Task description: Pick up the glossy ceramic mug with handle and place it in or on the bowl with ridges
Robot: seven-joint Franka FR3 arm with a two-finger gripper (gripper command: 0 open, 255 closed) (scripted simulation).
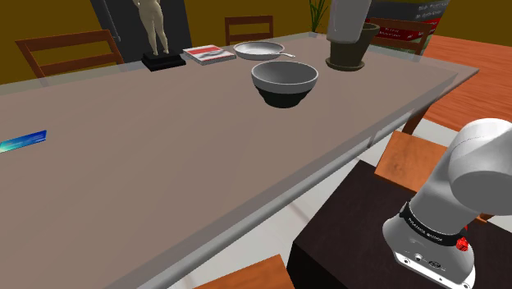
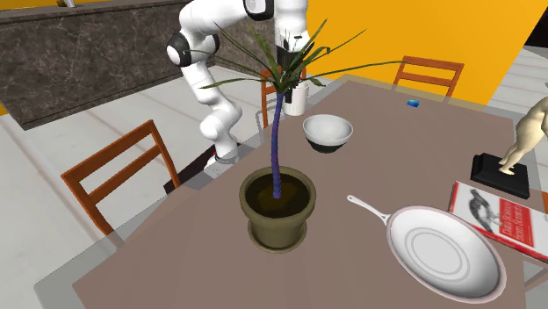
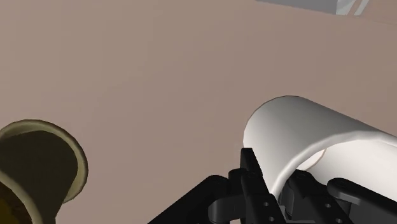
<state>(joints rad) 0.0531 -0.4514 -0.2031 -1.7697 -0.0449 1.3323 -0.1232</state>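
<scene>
The end effector (image 3: 296, 183) holds the mug (image 3: 305, 130). In the wrist view its 2 black fingers (image 3: 253, 175) stand apart only as wide as the mug's wall, and they clasp the white wall between them. The mug hangs over the brown tabletop (image 3: 159, 70) and does not touch it. The pot (image 3: 44, 159) stands lower, to the side of the mug.

In the second exterior view we see the mug under the white arm (image 2: 206, 61), behind the long leaves of the plant (image 2: 277, 132), close to the tabletop's edge on the arm's side. The bowl (image 2: 328, 130) stands upright near the mug but apart from it, toward this view's right. It is light inside and dark outside.

Nearer to this camera, the pot is on the tabletop, and a pan (image 2: 443, 250) lies to the view's right of it. Just beside the pan we see a book (image 2: 501, 219), and behind the book a statue (image 2: 518, 140) on a black base. A small blue thing (image 2: 413, 103) lies far from the pan, beyond the bowl.
</scene>
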